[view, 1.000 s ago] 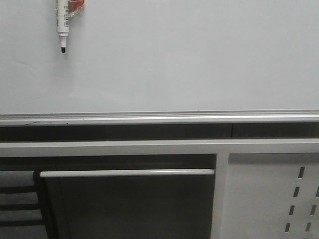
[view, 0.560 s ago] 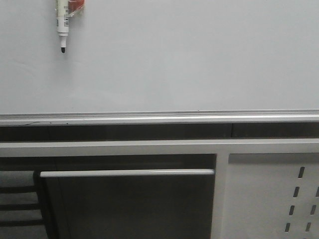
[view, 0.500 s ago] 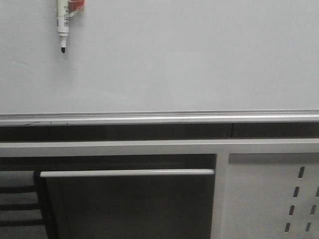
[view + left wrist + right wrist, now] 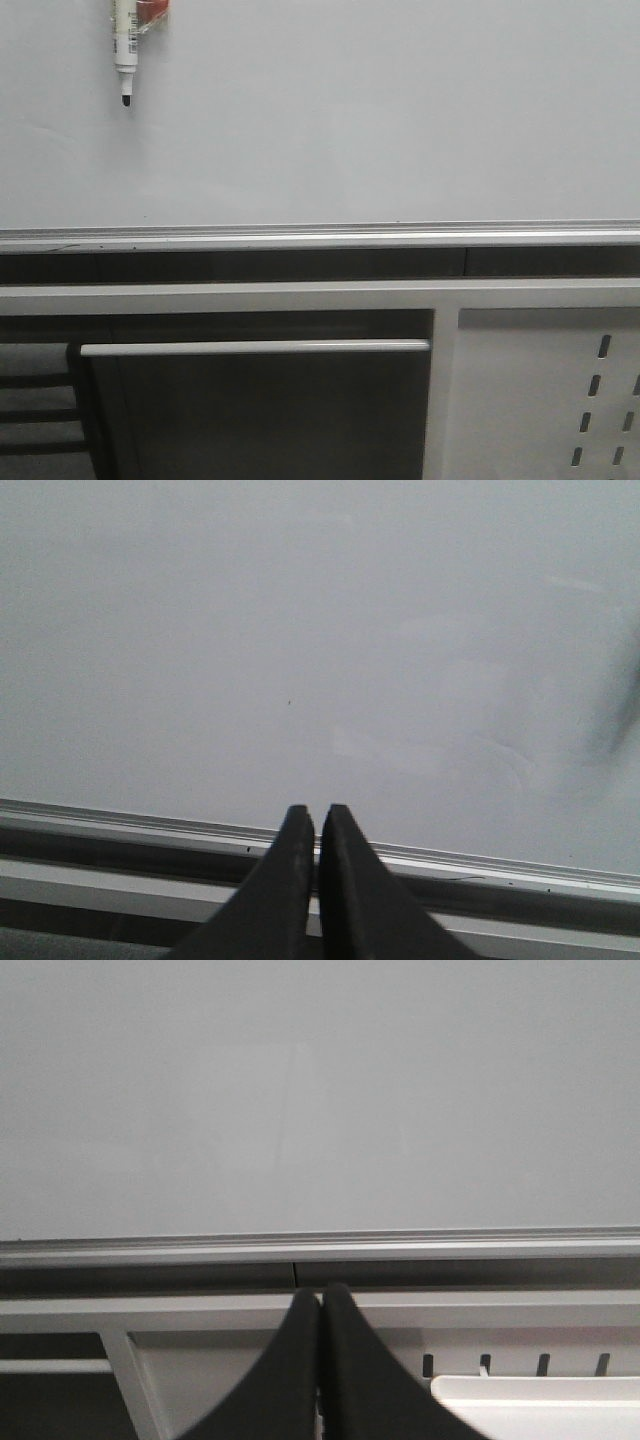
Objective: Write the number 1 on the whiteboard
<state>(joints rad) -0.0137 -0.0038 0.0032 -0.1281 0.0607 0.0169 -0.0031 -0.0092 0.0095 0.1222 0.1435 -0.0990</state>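
The left gripper (image 4: 316, 815) has its two black fingers pressed together on nothing, pointing at the silver rail (image 4: 150, 820) under the whiteboard (image 4: 300, 630); the right gripper (image 4: 321, 1295) is likewise closed and empty, in front of the board's rail, with a slotted white panel (image 4: 520, 1345) below it; in the front view the whiteboard (image 4: 380, 110) bears no stroke; a white marker pen (image 4: 125, 50) hangs at its upper left, black tip down, clear of the board.
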